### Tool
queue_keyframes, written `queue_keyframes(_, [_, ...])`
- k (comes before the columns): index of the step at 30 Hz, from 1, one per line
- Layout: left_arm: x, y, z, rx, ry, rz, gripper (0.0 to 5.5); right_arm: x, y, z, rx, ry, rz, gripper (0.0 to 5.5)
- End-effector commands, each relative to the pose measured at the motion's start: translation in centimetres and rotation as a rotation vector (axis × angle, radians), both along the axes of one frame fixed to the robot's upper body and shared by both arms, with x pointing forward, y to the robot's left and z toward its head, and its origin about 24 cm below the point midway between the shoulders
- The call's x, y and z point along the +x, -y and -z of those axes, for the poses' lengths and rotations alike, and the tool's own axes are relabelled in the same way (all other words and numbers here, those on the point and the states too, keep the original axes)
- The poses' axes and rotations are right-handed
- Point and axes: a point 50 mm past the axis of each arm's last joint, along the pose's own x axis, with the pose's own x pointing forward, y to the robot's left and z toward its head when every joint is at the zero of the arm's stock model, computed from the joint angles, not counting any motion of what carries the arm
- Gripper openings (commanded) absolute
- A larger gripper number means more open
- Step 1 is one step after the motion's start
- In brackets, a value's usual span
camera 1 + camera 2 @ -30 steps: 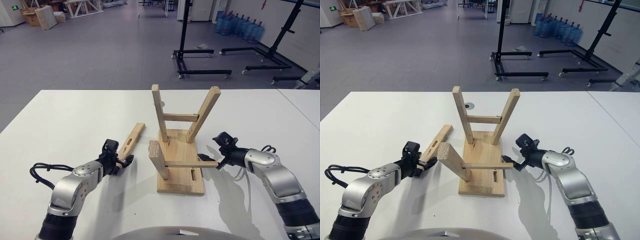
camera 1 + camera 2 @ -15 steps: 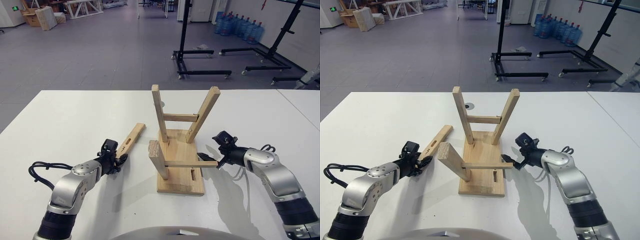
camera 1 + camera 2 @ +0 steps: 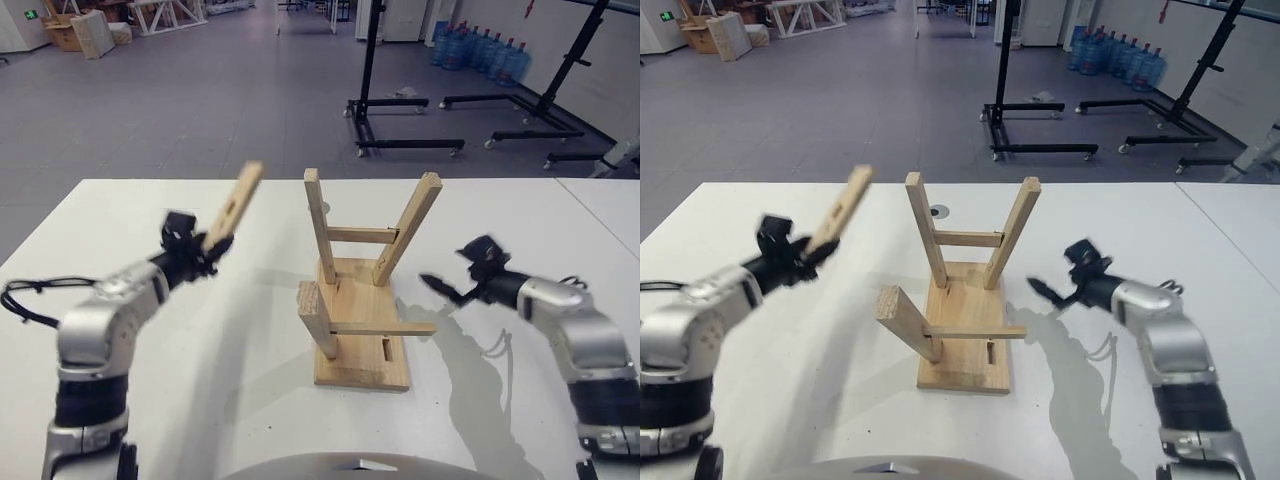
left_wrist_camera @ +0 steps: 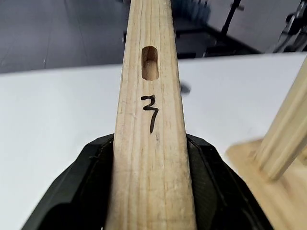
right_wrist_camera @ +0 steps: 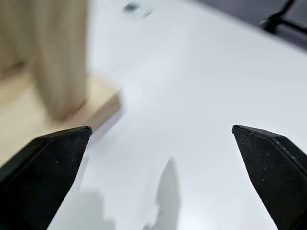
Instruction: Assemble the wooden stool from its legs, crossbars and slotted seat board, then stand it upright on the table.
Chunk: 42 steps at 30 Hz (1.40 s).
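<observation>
The slotted seat board [image 3: 362, 362] lies flat mid-table. Two legs [image 3: 320, 226] stand in its far end, joined by a crossbar [image 3: 360, 236]. A third leg [image 3: 315, 318] leans at the near left with a crossbar [image 3: 385, 328] sticking out to the right, its free end unsupported. My left gripper [image 3: 205, 252] is raised above the table's left side, shut on the loose leg [image 3: 232, 206], which points up and to the right; this leg [image 4: 152, 120] bears a slot and a handwritten 3. My right gripper [image 3: 440, 287] hovers open to the right of the board, holding nothing.
The white table [image 3: 140, 215] has free room on both sides of the stool. Beyond its far edge stand black wheeled frames [image 3: 400, 110] and water bottles [image 3: 480, 50] on the grey floor. A second table [image 3: 610, 205] adjoins on the right.
My left gripper lifted the loose leg off the table, up and to the left. My right gripper left the near crossbar's end and drew back up and to the right.
</observation>
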Motion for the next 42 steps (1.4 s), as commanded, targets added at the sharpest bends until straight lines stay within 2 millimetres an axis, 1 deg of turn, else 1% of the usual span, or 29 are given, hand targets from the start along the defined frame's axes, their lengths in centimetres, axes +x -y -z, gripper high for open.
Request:
queue_keyframes(1, [-0.6,0.7,-9.0,-0.216,0.307,0.216,2.05,2.4,-0.3,-9.1,0.286,0.237,0.0,5.4])
queue_keyframes(2, [-0.9,1.1,-10.4,-0.272,0.345,0.291,2.05,2.6,-0.9,-10.9,0.375,0.262,-0.049,5.4])
queue_keyframes(3, [-1.0,1.5,-11.4,-0.33,0.369,0.365,2.05,2.8,-1.8,-12.8,0.503,0.256,-0.119,5.4])
queue_keyframes(4, [-1.2,2.3,-12.0,-0.392,0.372,0.458,2.05,2.9,-3.0,-14.5,0.615,0.25,-0.21,5.4])
queue_keyframes(5, [-1.1,3.2,-12.1,-0.434,0.358,0.531,2.05,2.9,-4.2,-16.2,0.715,0.251,-0.298,5.4])
queue_keyframes(6, [-1.1,3.9,-11.9,-0.462,0.336,0.591,2.05,2.9,-5.0,-17.4,0.796,0.24,-0.361,5.4])
queue_keyframes(8, [-1.0,5.0,-10.9,-0.49,0.276,0.669,2.05,2.9,-5.9,-18.8,0.933,0.205,-0.448,5.4])
queue_keyframes(9, [-1.0,5.6,-10.2,-0.516,0.237,0.719,2.05,2.7,-6.4,-19.0,0.993,0.177,-0.5,5.4])
queue_keyframes(11, [-1.2,6.6,-8.9,-0.554,0.171,0.787,2.05,2.4,-7.2,-18.7,1.081,0.126,-0.586,5.4])
queue_keyframes(14, [-1.3,7.7,-7.3,-0.572,0.098,0.827,2.05,1.4,-8.3,-18.0,1.175,0.102,-0.694,5.4])
queue_keyframes(18, [-1.4,8.6,-6.7,-0.592,0.067,0.854,2.05,1.0,-9.9,-17.1,1.312,0.051,-0.738,5.4])
queue_keyframes(20, [-1.4,8.9,-6.7,-0.603,0.063,0.863,2.05,1.0,-10.7,-16.5,1.352,0.008,-0.727,5.4])
queue_keyframes(22, [-1.6,9.2,-6.7,-0.613,0.063,0.877,2.05,0.9,-11.4,-16.1,1.375,-0.03,-0.718,5.4])
queue_keyframes(25, [-1.9,9.7,-6.6,-0.63,0.058,0.897,2.05,0.6,-12.6,-16.0,1.386,-0.061,-0.728,5.4])
queue_keyframes(29, [-2.2,10.3,-6.3,-0.64,0.032,0.925,2.05,0.3,-13.9,-16.5,1.416,-0.072,-0.759,5.4])
queue_keyframes(33, [-2.2,10.6,-6.0,-0.642,0.019,0.926,2.05,0.3,-14.4,-17.0,1.454,-0.065,-0.778,5.4])
queue_keyframes(42, [-2.4,10.9,-5.8,-0.643,0.015,0.939,2.05,0.1,-15.2,-16.7,1.444,-0.08,-0.78,5.4])
